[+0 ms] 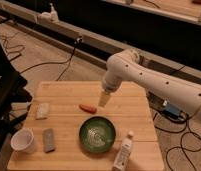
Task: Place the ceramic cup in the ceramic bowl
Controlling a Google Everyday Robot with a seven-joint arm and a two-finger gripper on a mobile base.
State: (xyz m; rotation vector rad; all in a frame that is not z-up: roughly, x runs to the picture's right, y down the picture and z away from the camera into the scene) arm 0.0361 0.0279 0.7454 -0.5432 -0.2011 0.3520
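Camera view, the only one I have.

1. Wooden table (pixel 136 117): square slatted top carrying every item below.
2. Ceramic cup (pixel 23 141): small, white, upright, mouth up, at the near-left corner of the table. Nothing is touching it. It stands well apart from the bowl, with the grey block between them, so I judge the pickup has not begun.
3. Ceramic bowl (pixel 97 134): dark green with pale streaks at its centre, sitting flat near the front-middle of the table. It looks empty, ready to receive the cup.
4. Gripper (pixel 103 101): hangs pointing down from the white arm (pixel 144 80), over the middle of the table behind the bowl and just beside the orange item. Its jaws are spread and it carries nothing. It is well apart from the cup, so I reckon I must bring it across to the near-left corner first.
5. Orange item (pixel 87 108): small and elongated, lying flat behind the bowl. I cannot tell what it is.
6. Pale packet (pixel 42 110): lies flat at the left edge, behind the cup.
7. Grey block (pixel 49 139): lies flat just beside the cup. I judge it a possible snag for a finger coming down on that side.
8. White squeeze tube (pixel 124 150): stands at the front edge just beside the bowl, and would be easy to knock on the carry across.
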